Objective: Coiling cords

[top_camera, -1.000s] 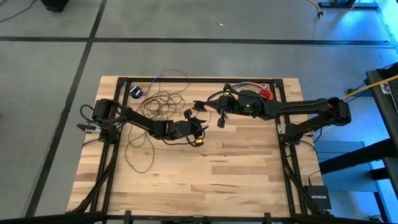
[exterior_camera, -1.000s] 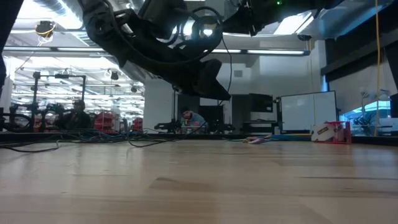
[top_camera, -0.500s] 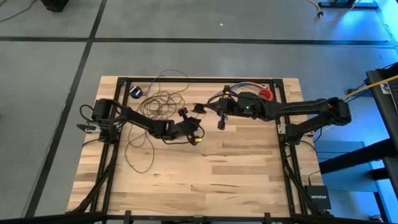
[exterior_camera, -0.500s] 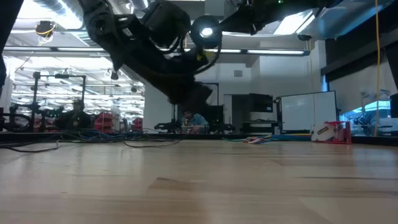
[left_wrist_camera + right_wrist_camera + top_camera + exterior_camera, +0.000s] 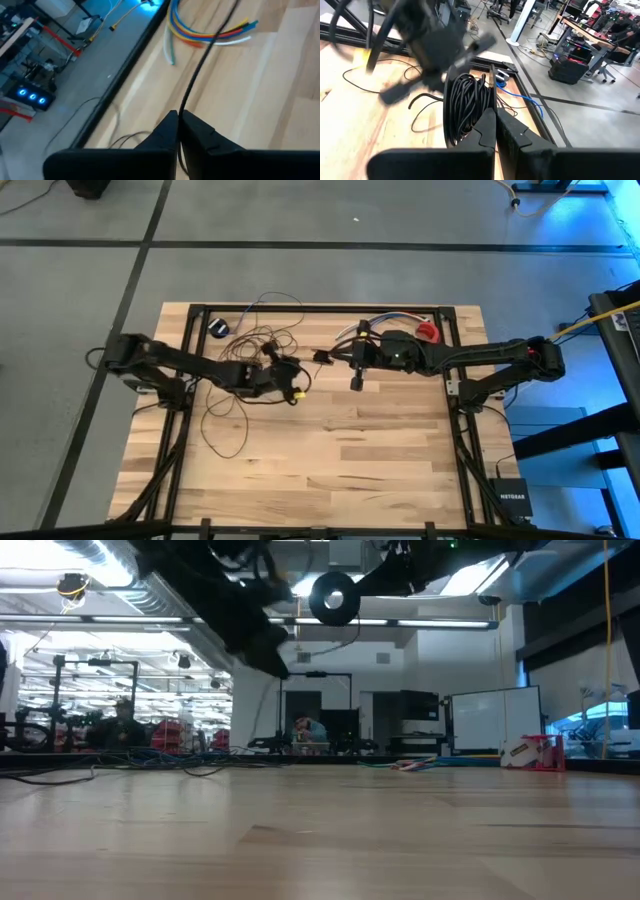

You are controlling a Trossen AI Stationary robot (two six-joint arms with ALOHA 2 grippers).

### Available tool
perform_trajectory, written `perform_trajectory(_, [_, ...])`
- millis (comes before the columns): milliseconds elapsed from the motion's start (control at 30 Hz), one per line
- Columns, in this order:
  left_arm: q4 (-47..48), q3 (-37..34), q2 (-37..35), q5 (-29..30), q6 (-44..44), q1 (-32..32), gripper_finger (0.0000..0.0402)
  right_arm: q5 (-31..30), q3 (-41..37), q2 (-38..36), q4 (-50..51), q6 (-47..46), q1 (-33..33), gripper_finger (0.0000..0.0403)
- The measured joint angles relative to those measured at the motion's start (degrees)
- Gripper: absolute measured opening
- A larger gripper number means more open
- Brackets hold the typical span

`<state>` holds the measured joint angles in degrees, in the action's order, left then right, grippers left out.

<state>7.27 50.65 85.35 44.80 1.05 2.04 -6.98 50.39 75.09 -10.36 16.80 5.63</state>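
Since the left gripper [image 5: 178, 131] was seen spread open over the middle of the table [image 5: 330, 450] a second ago, it has been drawn back toward the loose tangle and clenched onto a strand of the cord [image 5: 200, 75]; in the left wrist view the thin dark wire is seen leaving the pinch of the 2 fingers and running away forward, over a short bundle of coloured wires [image 5: 210, 34] lying beyond the fingertips. This is judged to mean that a fresh length has been caught and can now be fed to the coil.

The right gripper [image 5: 495, 117] has not shifted. Its jaws are clamped on the rim of a black spool wound with black cord, which hangs just ahead of the fingertips in the right wrist view, so part of the coiling is taken as done already.

The table is made of pale wooden planks with visible grain, inside a dark metal frame. The uncoiled rest of the cord is spread behind the left jaws in wide, loose rings, with 1 long loop trailing toward the near edge. It is thin, dark, smooth and limp, and is likely to slip or snag on itself. A small round dark puck [image 5: 220, 328] is seen at the far corner, well apart from both jaws.
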Motion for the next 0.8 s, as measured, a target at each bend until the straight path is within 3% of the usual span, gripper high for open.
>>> perform_trajectory(200, [4.22,0.00,-10.44,1.26,-0.18,0.00,0.0010,-0.02,0.00,0.00,0.42,0.19,0.00,0.0005])
perform_trajectory(433, [-1.84,-0.01,-19.88,0.45,-3.17,0.30,0.0010,-0.07,0.00,0.00,-0.04,0.42,0.00,0.0005])
perform_trajectory(600, [-13.47,-0.02,-20.31,-7.18,-6.16,1.08,0.0010,-2.02,0.02,1.06,-1.50,0.49,0.00,0.0005])
perform_trajectory(800, [-23.00,-0.02,-15.46,-14.93,-6.39,1.01,0.0011,-4.38,0.01,3.70,-5.74,0.21,-0.01,0.0005])
